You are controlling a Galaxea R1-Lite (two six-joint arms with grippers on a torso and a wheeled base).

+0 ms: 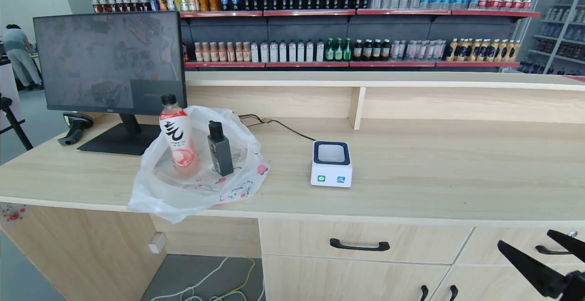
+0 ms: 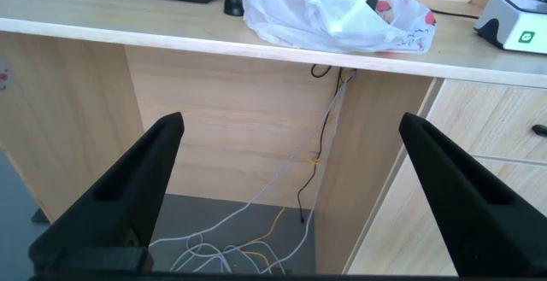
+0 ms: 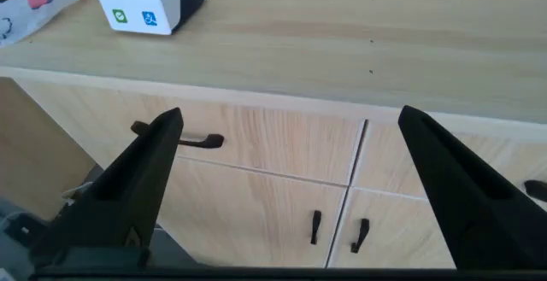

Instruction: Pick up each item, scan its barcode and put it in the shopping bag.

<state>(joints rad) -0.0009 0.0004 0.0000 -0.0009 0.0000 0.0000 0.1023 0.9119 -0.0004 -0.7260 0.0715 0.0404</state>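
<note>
Head view shows the shopping bag [image 1: 196,180], translucent white plastic with red print, lying open on the left part of the pale wooden counter [image 1: 434,177]. Its near edge droops over the counter's front. 2 items stand upright inside it: a pink drink bottle [image 1: 178,139] with a black cap on the left, and a dark grey boxy item [image 1: 220,149] just right of it. They are close together, but I cannot tell whether they touch. The white barcode scanner [image 1: 332,164], with its dark-framed window facing up, sits on the counter to the right of the bag and apart from it. A monitor [image 1: 109,61] stands behind the bag at the far left, and shelves [image 1: 347,12] of bottles line the far wall. The right gripper [image 1: 525,238] hangs low at the near right, in front of the drawers [image 1: 365,234], with its fingers spread and holding nothing. The left gripper [image 2: 291,127] is held back in front of the counter, at about table-top height, with its fingers wide apart and empty.
</note>
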